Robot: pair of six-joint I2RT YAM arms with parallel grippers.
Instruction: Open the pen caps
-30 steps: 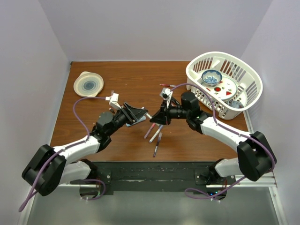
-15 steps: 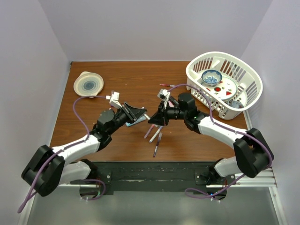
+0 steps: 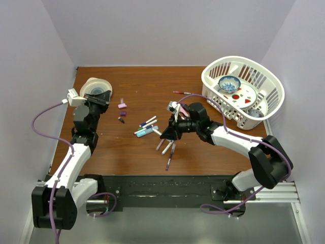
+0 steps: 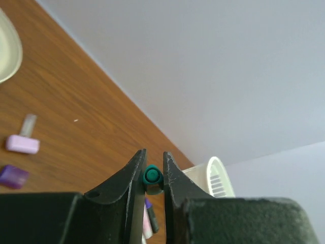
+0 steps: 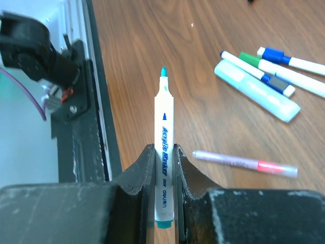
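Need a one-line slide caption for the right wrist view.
Right tool clamps an uncapped white marker, teal tip exposed; a pale highlighter lies on the wooden table beyond.

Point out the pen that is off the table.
The white marker with the bare teal tip, gripped in the right hand; the other pens lie on the table.

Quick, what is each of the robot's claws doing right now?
Left gripper: closed on a teal cap.
Right gripper: closed on an uncapped teal-tipped white pen.

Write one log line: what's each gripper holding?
left gripper: shut on teal cap | right gripper: shut on white pen, tip bare | cap: off
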